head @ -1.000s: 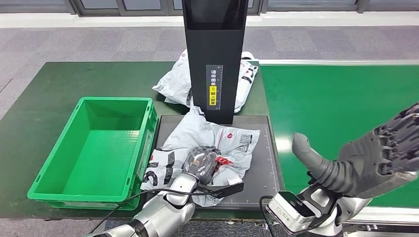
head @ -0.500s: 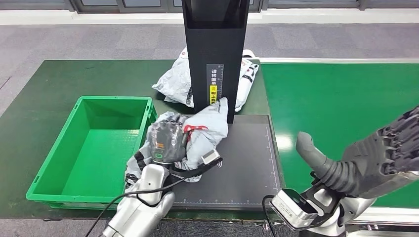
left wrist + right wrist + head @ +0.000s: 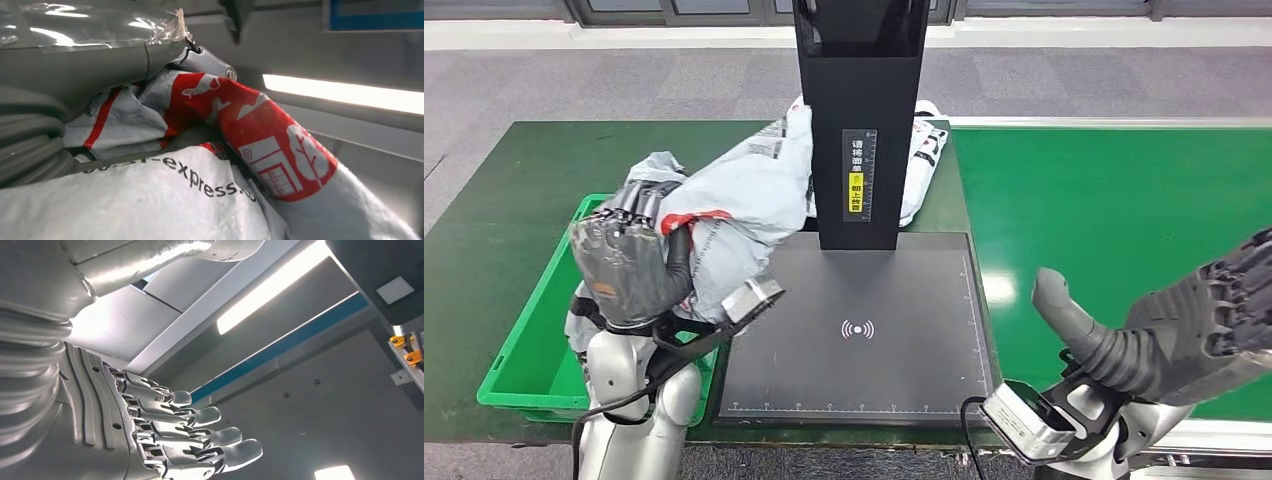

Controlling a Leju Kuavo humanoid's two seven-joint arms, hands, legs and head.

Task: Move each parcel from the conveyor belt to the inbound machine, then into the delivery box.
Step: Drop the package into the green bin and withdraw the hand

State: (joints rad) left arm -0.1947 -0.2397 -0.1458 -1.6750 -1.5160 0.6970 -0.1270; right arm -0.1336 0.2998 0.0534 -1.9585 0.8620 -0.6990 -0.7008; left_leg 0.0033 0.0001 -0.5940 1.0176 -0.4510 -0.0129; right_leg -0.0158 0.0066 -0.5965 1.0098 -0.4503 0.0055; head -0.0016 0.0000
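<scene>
My left hand point(image 3: 629, 268) grips a crumpled grey parcel point(image 3: 739, 205) with red print and holds it raised over the right side of the green delivery box point(image 3: 529, 330). In the left wrist view the same grey parcel point(image 3: 220, 165) shows close up, red logo and black lettering on it. The inbound machine's black scan pad point(image 3: 864, 330) lies bare in front of its black column point(image 3: 860, 120). A second white parcel point(image 3: 919, 160) lies behind the column. My right hand point(image 3: 1194, 325) hangs over the green conveyor belt point(image 3: 1114, 210), fingers point(image 3: 200, 437) spread and holding nothing.
The box stands on a dark green table point(image 3: 514, 190), left of the scan pad. The conveyor belt runs along the right. Grey floor lies beyond the table's far edge.
My left hand has lifted the grey parcel off the scan pad and carried it left and up, over the green box. The pad is now bare. The right hand has barely moved.
</scene>
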